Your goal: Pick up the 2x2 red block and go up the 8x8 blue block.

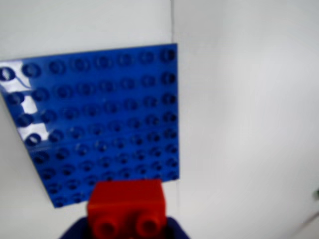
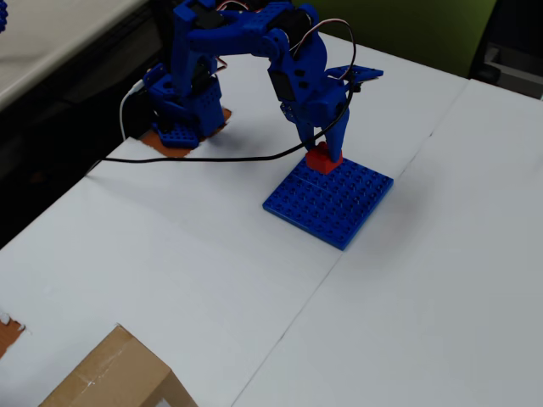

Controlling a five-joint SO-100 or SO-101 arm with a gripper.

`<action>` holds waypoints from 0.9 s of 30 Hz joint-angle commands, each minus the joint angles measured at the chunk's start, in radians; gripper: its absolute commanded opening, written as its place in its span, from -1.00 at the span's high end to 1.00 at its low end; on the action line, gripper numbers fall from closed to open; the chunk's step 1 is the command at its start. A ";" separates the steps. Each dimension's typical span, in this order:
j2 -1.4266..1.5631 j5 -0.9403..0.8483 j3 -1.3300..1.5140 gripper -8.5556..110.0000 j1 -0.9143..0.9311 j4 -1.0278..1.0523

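One red block (image 2: 323,158) is held clenched in the pincer (image 2: 324,153), at the plate's edge nearest the arm base; whether it hangs just above the studs or touches them cannot be told from the overhead view. In the wrist view the red block (image 1: 126,206) is seen at the bottom, studs facing the camera, with the 8x8 blue block (image 1: 99,119) spread out beyond it. The blue plate (image 2: 331,199) lies flat on the white worktop (image 2: 170,254), near its middle, beside a seam between two white sheets.

Handling, as judged: the red brick is taken to be light, rigid, smooth plastic, so slipping is the likely risk rather than crushing. Grip is best kept on two opposite flat side walls, low enough that the studs stay clear. The plate is thin and stiff and could slide if pushed sideways, so a straight downward press is advised. A cardboard box (image 2: 110,377) sits at the worktop's lower-left corner in the overhead view, well clear.
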 commanded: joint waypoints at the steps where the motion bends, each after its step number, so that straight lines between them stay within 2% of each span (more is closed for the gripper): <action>1: 0.011 -0.155 -0.046 0.85 0.000 -0.006; 27: 0.060 -0.167 0.031 0.85 -0.003 -0.063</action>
